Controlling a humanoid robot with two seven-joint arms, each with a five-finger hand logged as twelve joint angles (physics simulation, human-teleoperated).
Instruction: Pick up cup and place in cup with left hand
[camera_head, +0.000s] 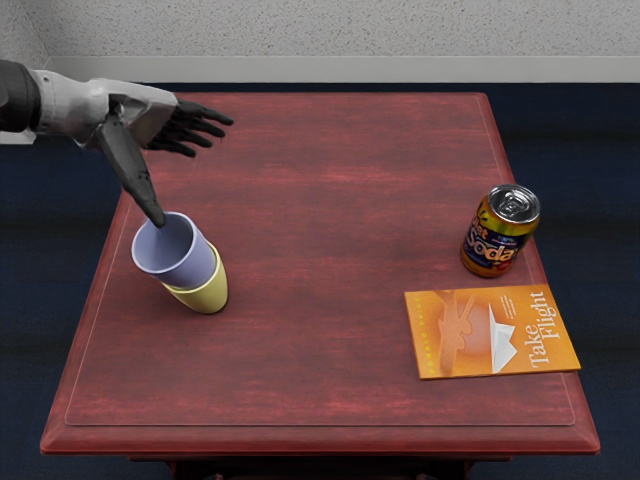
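The smooth, matte lavender cup (192, 268) sits nested in the yellow cup (211, 294), its round open rim just beyond the tip of the thumb, on the near side of the left hand (138, 118). The hand is spread wide, grasping nothing; whether the thumb touches the rim, I can't tell. Well to the hand's right, on reddish wood-grained table (320, 200), are a shiny metal soda can (497, 238) and a flat orange book (450, 345).

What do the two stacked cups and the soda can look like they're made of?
The lavender-blue cup and yellow cup look like smooth satin plastic, given their soft, even shading, though glazed ceramic is possible. The soda can looks like glossy printed metal, with a shiny silvery top.
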